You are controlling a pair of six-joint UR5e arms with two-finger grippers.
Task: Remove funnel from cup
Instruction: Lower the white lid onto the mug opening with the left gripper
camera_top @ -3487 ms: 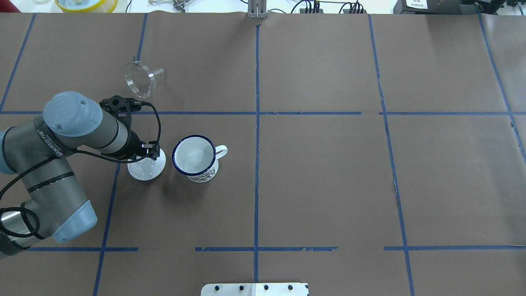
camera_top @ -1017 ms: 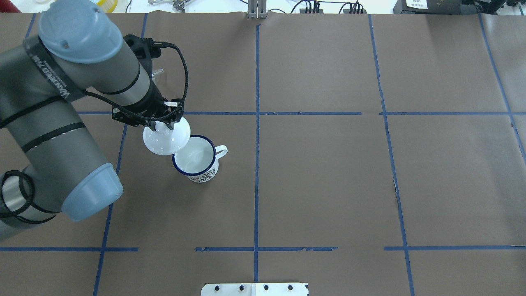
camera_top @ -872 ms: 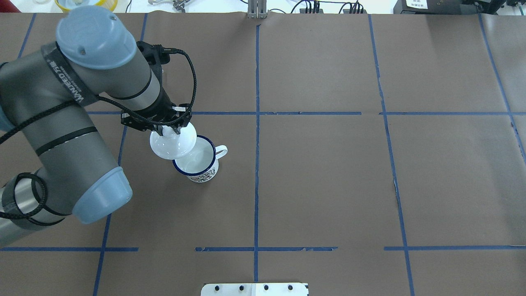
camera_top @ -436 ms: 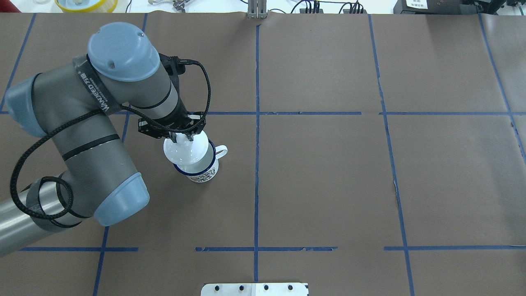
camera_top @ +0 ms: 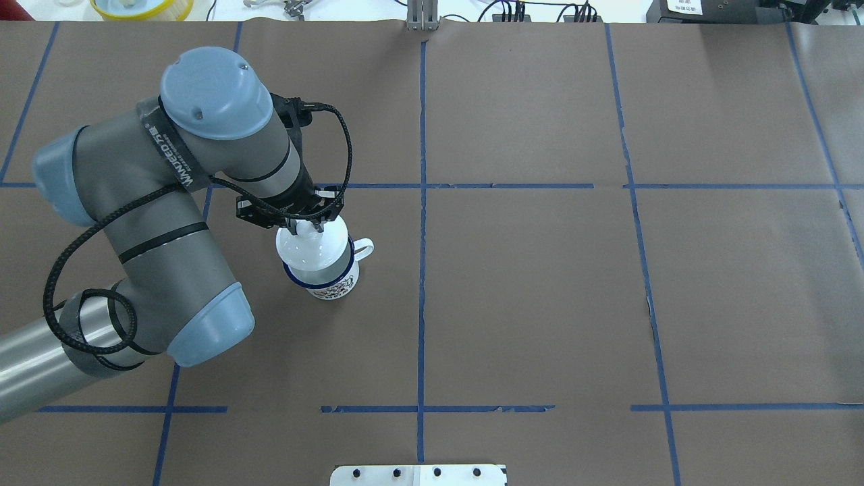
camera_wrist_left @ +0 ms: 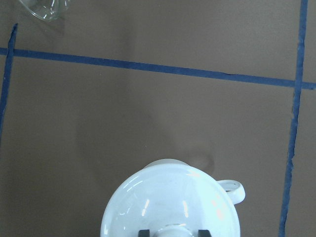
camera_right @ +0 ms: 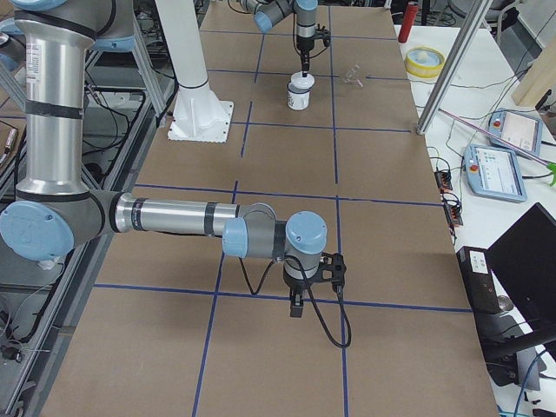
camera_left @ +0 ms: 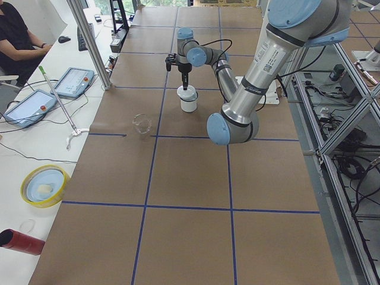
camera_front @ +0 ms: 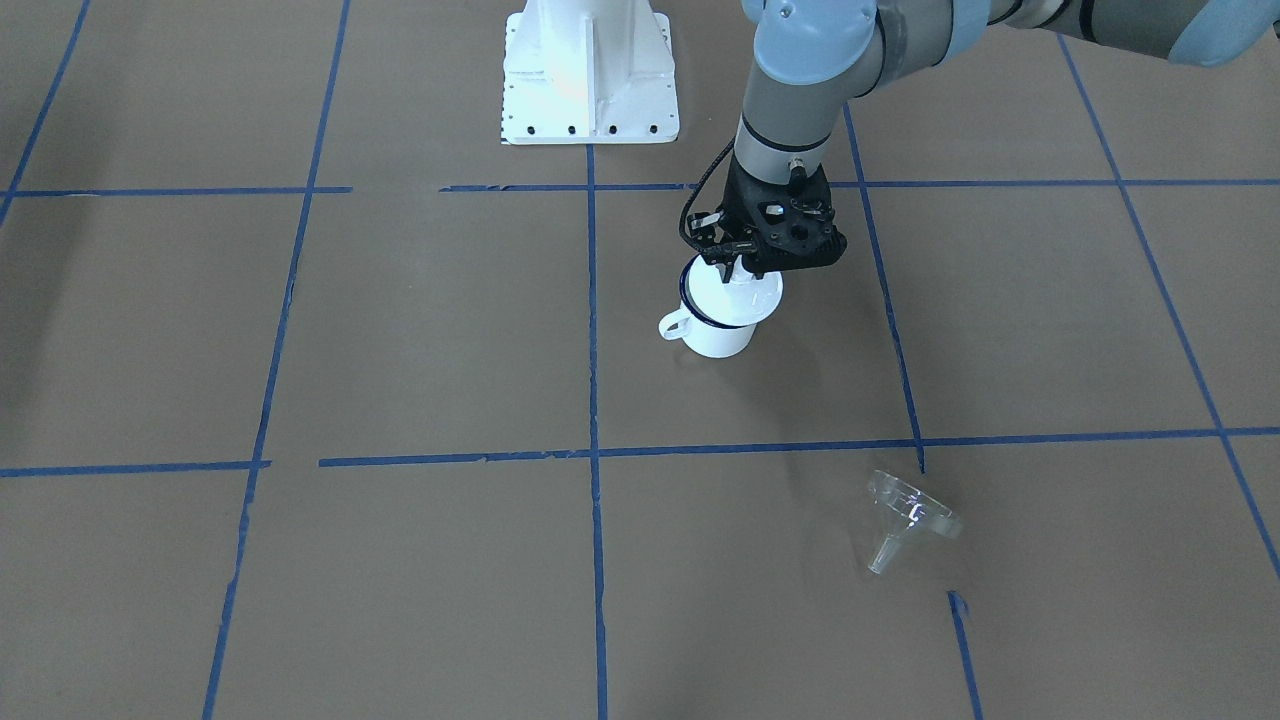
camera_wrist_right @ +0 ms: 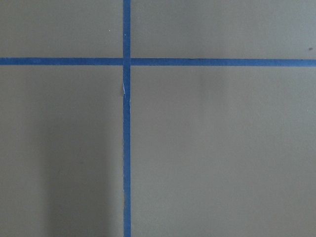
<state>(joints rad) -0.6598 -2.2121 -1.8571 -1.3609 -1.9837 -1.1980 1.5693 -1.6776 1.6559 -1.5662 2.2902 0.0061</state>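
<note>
The clear funnel (camera_front: 905,515) lies on its side on the brown table, apart from the cup; it also shows in the left wrist view (camera_wrist_left: 44,7) and is hidden behind the arm in the overhead view. The white cup (camera_front: 715,335) with a blue rim (camera_top: 331,280) stands upright. My left gripper (camera_top: 307,228) is shut on the knob of a white domed lid (camera_top: 310,250) and holds it over the cup's mouth (camera_wrist_left: 168,202). I cannot tell if the lid touches the rim. My right gripper (camera_right: 295,308) hangs low over bare table far from the cup; I cannot tell its state.
Blue tape lines (camera_front: 590,450) grid the table. The white robot base (camera_front: 588,70) stands behind the cup. Tablets (camera_left: 71,83) and a yellow dish (camera_left: 44,185) lie on the side bench beyond the table's far edge.
My left gripper lifted the white lid from the table left of the cup and carried it right, until it is over the cup's mouth. The cup has not moved.
</note>
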